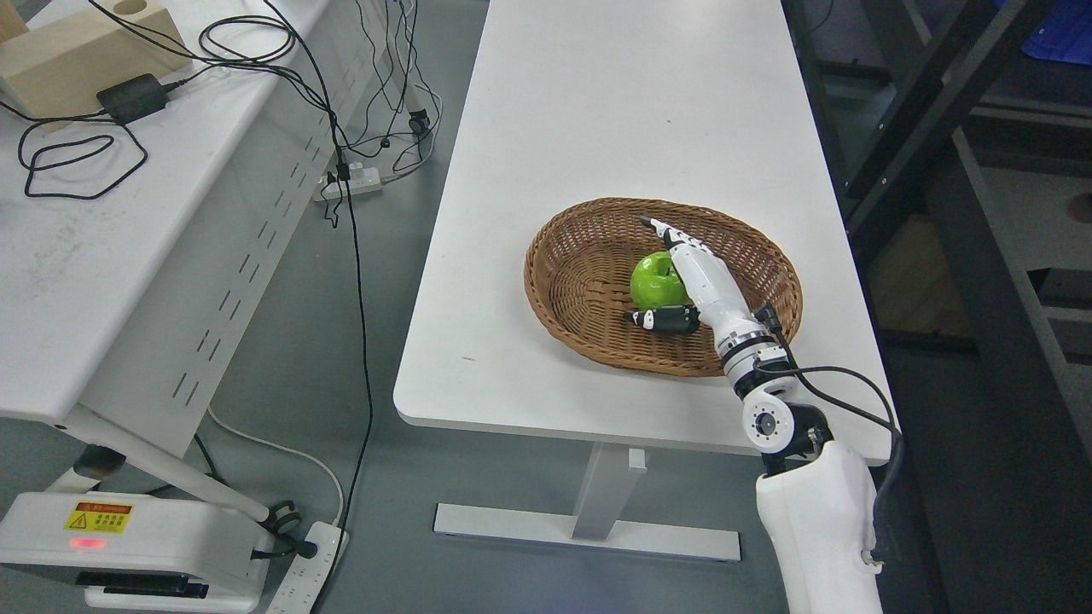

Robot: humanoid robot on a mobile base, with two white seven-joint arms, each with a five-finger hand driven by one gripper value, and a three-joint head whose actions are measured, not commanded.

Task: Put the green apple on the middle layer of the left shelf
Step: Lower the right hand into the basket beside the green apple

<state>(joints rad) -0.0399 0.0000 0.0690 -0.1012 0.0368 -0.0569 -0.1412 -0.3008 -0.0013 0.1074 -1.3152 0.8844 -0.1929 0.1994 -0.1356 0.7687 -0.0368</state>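
Observation:
A green apple point(653, 286) lies in an oval wicker basket point(580, 256) on the white table point(614, 111). My right arm comes in from the lower right, and its white hand point(645, 271) reaches into the basket, lying against the apple's right side. The fingers point(674, 237) stretch straight past the apple's far side. The dark thumb point(661, 320) lies just in front of it. The hand is open around the apple and is not closed on it. The left arm does not show.
A second white desk point(102, 281) stands to the left, carrying a wooden block point(77, 51), a black power adapter point(132, 96) and loose cables. Power strips lie on the grey floor. A dark shelf frame point(904, 128) rises at the right of the table.

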